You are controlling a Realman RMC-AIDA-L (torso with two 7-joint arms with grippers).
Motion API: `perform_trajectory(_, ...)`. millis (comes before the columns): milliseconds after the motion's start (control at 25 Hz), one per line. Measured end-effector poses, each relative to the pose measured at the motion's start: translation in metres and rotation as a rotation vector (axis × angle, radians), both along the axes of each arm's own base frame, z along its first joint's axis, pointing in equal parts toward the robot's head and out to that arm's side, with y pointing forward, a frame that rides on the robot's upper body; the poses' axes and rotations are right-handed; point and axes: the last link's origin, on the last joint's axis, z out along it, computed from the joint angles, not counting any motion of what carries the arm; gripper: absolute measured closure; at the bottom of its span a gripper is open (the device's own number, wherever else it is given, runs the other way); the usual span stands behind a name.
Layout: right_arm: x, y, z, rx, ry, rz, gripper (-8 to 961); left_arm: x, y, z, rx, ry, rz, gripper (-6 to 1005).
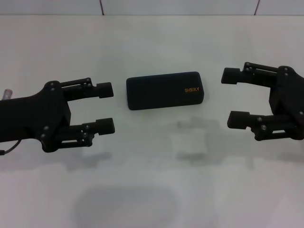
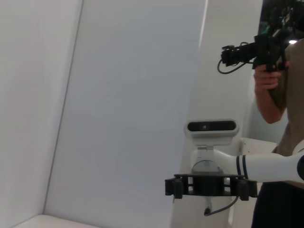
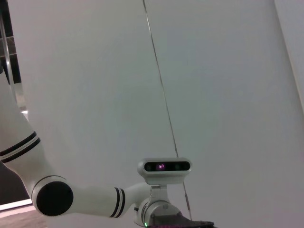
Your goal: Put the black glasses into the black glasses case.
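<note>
The black glasses case [image 1: 165, 90] lies closed on the white table, orange "SHERY" lettering at its right end. The black glasses are out of view. My left gripper [image 1: 106, 108] is open, hovering just left of the case with its fingers pointing toward it. My right gripper [image 1: 235, 97] is open, hovering to the right of the case with its fingers pointing toward it. Neither holds anything. The left wrist view shows the right gripper [image 2: 211, 186] far off, open. The right wrist view shows only the left arm and its wrist camera.
The white table [image 1: 152, 180] spreads around the case, with a wall seam along its far edge. In the left wrist view a person [image 2: 280, 95] stands holding a camera, behind the right arm.
</note>
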Motion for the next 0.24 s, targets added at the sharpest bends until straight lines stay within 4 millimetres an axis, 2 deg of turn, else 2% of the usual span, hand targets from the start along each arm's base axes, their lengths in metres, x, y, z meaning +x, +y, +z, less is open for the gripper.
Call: perform_trajectory(240,-0.0048,0.0034,-0.0027,0.017,-0.005,0.024,97,-0.0003,0.0013,-0.0009,0.005,0.003,0.006,272)
